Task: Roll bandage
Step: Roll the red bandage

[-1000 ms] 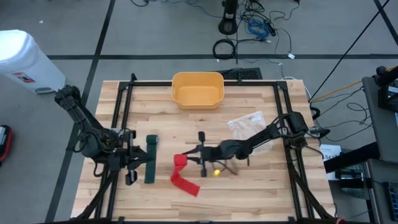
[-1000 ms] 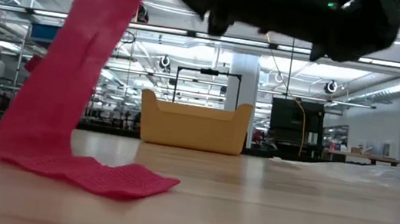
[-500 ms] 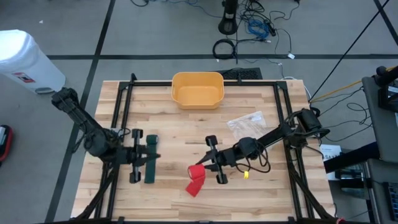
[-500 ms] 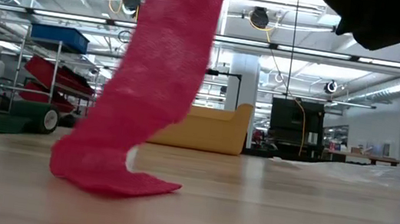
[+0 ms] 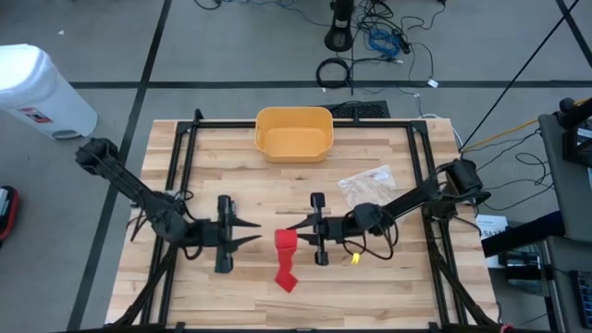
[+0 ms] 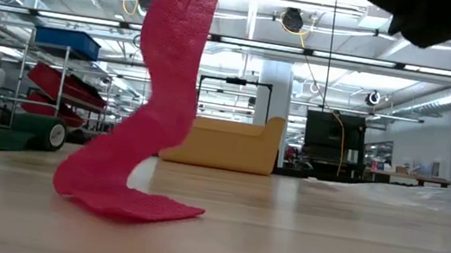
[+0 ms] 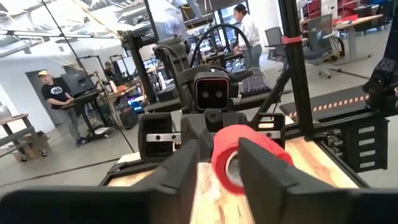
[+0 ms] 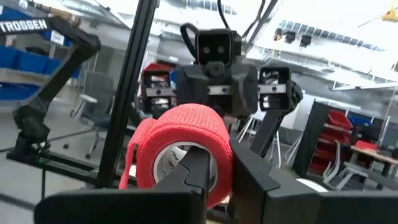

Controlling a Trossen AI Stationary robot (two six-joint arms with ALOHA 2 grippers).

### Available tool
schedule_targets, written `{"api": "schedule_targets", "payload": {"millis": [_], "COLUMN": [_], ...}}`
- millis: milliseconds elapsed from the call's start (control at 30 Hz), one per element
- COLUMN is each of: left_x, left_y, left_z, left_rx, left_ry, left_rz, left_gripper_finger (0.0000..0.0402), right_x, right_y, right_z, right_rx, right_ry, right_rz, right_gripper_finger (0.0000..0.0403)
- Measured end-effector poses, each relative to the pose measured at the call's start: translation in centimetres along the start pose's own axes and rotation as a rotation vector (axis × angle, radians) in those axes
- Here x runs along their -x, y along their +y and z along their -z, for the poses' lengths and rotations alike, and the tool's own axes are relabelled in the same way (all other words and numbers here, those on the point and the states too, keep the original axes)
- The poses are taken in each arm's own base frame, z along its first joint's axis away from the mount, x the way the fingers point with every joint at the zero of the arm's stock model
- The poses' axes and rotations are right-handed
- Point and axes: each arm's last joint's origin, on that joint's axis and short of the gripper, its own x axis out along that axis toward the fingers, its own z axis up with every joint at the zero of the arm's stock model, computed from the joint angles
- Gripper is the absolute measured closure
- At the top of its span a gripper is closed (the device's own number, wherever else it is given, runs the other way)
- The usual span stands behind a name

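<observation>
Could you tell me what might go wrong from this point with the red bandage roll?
The loose tail hangs from the red bandage roll down to the table, so it could wind up crooked. The left gripper points open jaws at the roll held by the right gripper; misalignment could knock it loose.

left gripper opens its jaws, now spread open right in front of the red bandage roll.
</observation>
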Motion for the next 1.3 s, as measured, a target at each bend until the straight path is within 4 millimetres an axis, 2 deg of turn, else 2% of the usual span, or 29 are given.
{"api": "schedule_targets", "payload": {"millis": [100, 200, 333, 467, 633, 967, 1300], "left_x": [-0.4, -0.9, -1.5, -2.0, -2.4, -3.0, -3.3], "left_y": [-0.4, -0.9, -1.2, -1.0, -1.0, -1.8, -1.2], "left_z": [0.1, 0.7, 1.4, 1.9, 2.4, 3.2, 3.1], "left_rx": [-0.01, -0.037, -0.053, -0.06, -0.045, -0.067, -0.039], "left_ry": [0.009, 0.037, 0.053, 0.07, 0.087, 0.096, 0.078], "left_rz": [0.003, 0.013, 0.032, 0.016, 0.006, 0.061, 0.012], "left_gripper_finger": [0.0235, 0.0223, 0.0221, 0.0221, 0.0221, 0.0221, 0.0221], "right_x": [0.2, 0.4, 0.8, 1.1, 1.2, 1.3, 1.3], "right_y": [0.0, 0.4, 1.0, 1.5, 2.0, 2.0, 2.0], "right_z": [-0.7, -1.5, -2.2, -2.9, -3.0, -2.9, -2.9], "right_rx": [-0.019, -0.029, -0.025, 0.005, 0.077, 0.084, 0.088], "right_ry": [0.052, 0.094, 0.137, 0.153, 0.175, 0.188, 0.189], "right_rz": [-0.023, -0.052, -0.081, -0.036, 0.012, 0.026, 0.025], "right_gripper_finger": [0.0362, 0.0362, 0.0362, 0.0362, 0.0362, 0.0362, 0.0362]}}
